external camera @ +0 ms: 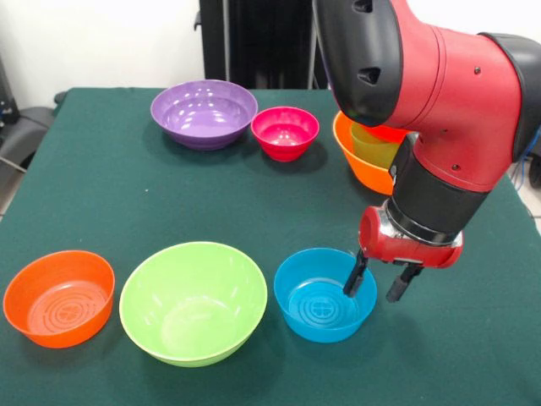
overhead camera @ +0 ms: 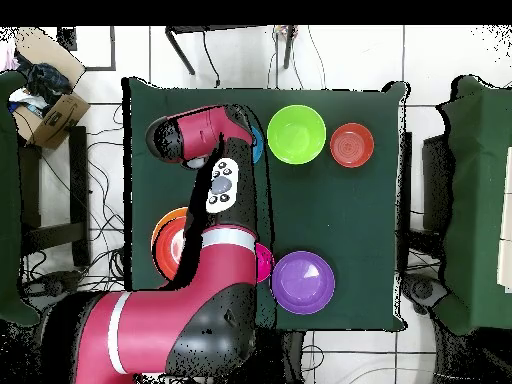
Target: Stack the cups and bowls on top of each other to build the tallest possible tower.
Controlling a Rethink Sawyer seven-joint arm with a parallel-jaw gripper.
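My gripper [external camera: 378, 283] is open and lowered over the right rim of the small blue bowl [external camera: 317, 298]. One finger [external camera: 355, 277] is inside the bowl and the other is outside it. The big lime green bowl [external camera: 193, 301] and the small orange bowl [external camera: 59, 298] stand in the same front row. The purple bowl [external camera: 204, 112] and small pink bowl [external camera: 285, 132] stand at the back. The big orange bowl [external camera: 353, 158] holds a yellow cup [external camera: 374, 148] and a red-orange piece [external camera: 390, 133]. It is half hidden by my arm. The green and purple cups are out of view.
In the overhead view my arm [overhead camera: 222, 190] covers the gripper and most of the blue bowl [overhead camera: 258, 146]. The lime green bowl [overhead camera: 296, 134], small orange bowl [overhead camera: 351, 145] and purple bowl [overhead camera: 303, 282] show fully. A cardboard box [overhead camera: 50, 115] lies off the table.
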